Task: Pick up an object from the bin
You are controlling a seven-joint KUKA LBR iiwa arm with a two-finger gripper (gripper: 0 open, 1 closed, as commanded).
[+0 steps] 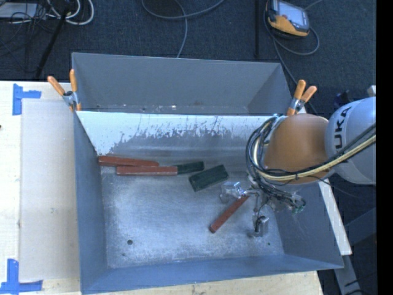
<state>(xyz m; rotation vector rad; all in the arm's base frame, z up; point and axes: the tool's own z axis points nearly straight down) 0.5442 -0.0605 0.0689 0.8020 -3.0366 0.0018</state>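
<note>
- My claw (pixel 260 225) sits low at the right of the grey bin (pixel 178 85), just beside a short brown stick (pixel 228 215); clenched or released, I cannot tell.
- Nothing is lifted yet, I judge: grasp and raise remain.

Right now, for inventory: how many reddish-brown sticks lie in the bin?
3: upper stick and lower stick at the back left, slanted stick near the end effector. The arm may hide more.

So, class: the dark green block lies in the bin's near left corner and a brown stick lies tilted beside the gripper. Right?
No. The camera view shows the dark green block near the middle of the bin, not its near left corner. The brown stick does lie tilted beside the gripper.
</note>
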